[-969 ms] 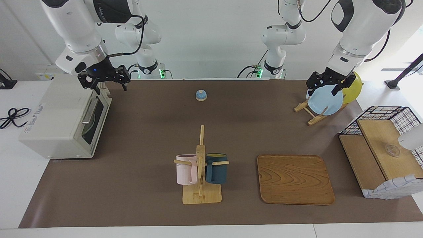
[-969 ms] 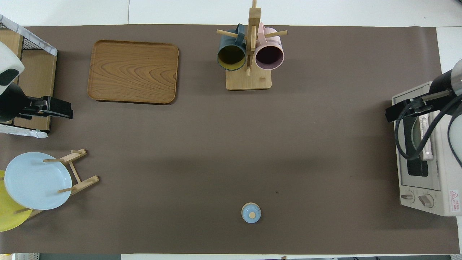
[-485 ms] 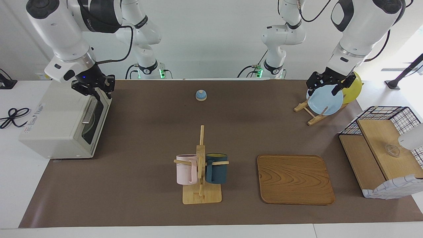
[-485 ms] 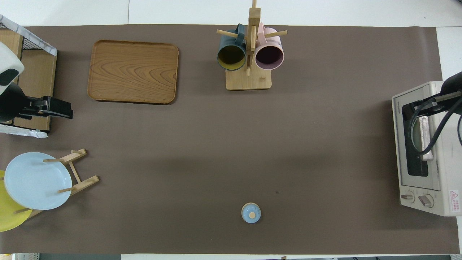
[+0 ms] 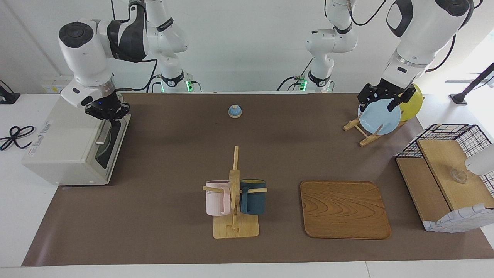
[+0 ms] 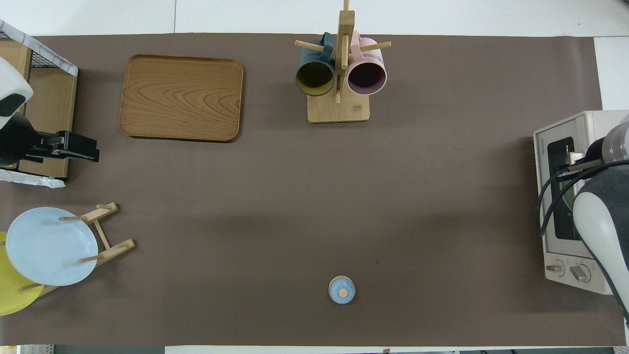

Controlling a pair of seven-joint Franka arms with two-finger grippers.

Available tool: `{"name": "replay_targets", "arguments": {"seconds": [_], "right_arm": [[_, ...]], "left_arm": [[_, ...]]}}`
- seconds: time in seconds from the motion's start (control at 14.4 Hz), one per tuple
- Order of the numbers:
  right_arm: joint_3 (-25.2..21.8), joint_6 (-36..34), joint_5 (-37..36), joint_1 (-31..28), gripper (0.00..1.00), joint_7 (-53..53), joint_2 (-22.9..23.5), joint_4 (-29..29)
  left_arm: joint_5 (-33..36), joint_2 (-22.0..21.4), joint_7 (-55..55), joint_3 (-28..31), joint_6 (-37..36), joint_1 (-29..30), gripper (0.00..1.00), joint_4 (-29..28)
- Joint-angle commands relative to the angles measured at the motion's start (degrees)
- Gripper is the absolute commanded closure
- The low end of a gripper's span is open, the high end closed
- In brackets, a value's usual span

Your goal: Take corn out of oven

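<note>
The boxy off-white toaster oven (image 5: 73, 143) with a dark glass door and a metal bar handle (image 5: 103, 132) stood at the right arm's end of the brown-covered worktop (image 5: 173, 154), and its door was closed. The bright yellow corn cob could not be seen in either view; through the glass only a round pale shape showed.

The right end effector (image 5: 109, 114) was at the top edge of the oven door, right above the handle. Its fingers were closed; whether they touched the handle could not be told.

The left end effector (image 5: 380, 98) hung near the edge of the wooden crate, at the worktop end away from the oven; the left arm waited. Its fingers stood apart with nothing between them.

A wooden mug tree (image 5: 234, 200) carrying a pink mug (image 5: 217, 197) and a dark blue mug (image 5: 252, 196) stood toward the middle of the worktop, well apart from the oven.
</note>
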Motion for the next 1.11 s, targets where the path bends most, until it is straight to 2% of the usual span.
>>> {"name": "replay_targets", "arguments": {"seconds": [0.0,0.35,0.62,1.04], "right_arm": [[0.5,1.2,-2.2,-1.5,1.0,1.7,-0.7,-2.0],[0.5,4.7,-4.0,-2.2,1.0,1.8,-0.7,-5.3],[0.6,4.7,-4.8,-2.1,1.0,3.4,-0.7,-5.8],[0.7,4.3,0.0,-1.4,1.0,6.8,0.2,-6.8]], "left_arm": [[1.4,-1.5,-0.1,-0.1,0.0,0.0,0.0,-1.5],[1.4,-1.5,-0.1,0.0,-0.2,0.0,0.0,-1.6],[1.4,-1.5,-0.1,0.0,0.1,0.0,0.0,-1.6],[1.4,-1.5,0.1,0.0,0.1,0.0,0.0,-1.6]]}}
